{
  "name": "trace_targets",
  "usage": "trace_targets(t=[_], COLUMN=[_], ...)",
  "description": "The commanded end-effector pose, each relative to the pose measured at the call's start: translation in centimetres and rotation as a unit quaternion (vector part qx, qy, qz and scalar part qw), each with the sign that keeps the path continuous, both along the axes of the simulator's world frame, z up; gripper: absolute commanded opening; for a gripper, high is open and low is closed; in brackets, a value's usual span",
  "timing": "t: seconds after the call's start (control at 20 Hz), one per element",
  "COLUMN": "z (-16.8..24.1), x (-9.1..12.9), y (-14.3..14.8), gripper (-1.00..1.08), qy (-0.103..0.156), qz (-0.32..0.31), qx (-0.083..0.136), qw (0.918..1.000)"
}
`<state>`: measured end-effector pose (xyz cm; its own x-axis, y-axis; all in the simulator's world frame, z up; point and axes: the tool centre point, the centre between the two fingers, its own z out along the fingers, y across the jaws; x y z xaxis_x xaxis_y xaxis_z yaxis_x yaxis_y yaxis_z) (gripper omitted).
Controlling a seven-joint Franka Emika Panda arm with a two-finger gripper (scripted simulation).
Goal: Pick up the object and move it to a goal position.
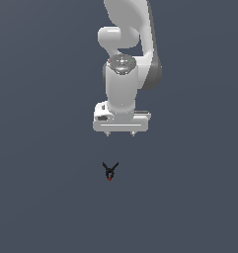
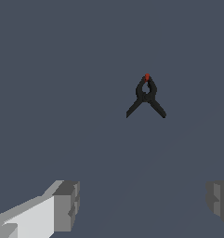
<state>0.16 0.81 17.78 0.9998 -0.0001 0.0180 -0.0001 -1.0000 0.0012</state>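
On bare grey floor, object (image 1: pixel 109 171) apart from end effector (image 1: pixel 120 134), fingers spread wide, holding nothing.

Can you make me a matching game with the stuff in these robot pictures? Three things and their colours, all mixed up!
Things:
1. arm
2. object's prongs
3. object's tip

Colours:
A. red
B. white
C. black

Pairs: 1-B, 2-C, 3-A
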Motion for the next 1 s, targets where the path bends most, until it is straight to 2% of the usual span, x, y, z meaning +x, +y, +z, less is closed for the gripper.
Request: trace_targets(t=[0.0, 0.45, 0.95], z=[0.0, 0.6, -0.2], x=[0.0, -0.2, 0.9], y=[0.0, 2.0, 1.4], gripper=[1.00, 1.00, 1.00], qy=[0.000, 0.001, 0.002], qz=[0.000, 0.027, 0.023], qx=[0.000, 0.005, 0.005], qw=[1.0000, 0.9996, 0.9997])
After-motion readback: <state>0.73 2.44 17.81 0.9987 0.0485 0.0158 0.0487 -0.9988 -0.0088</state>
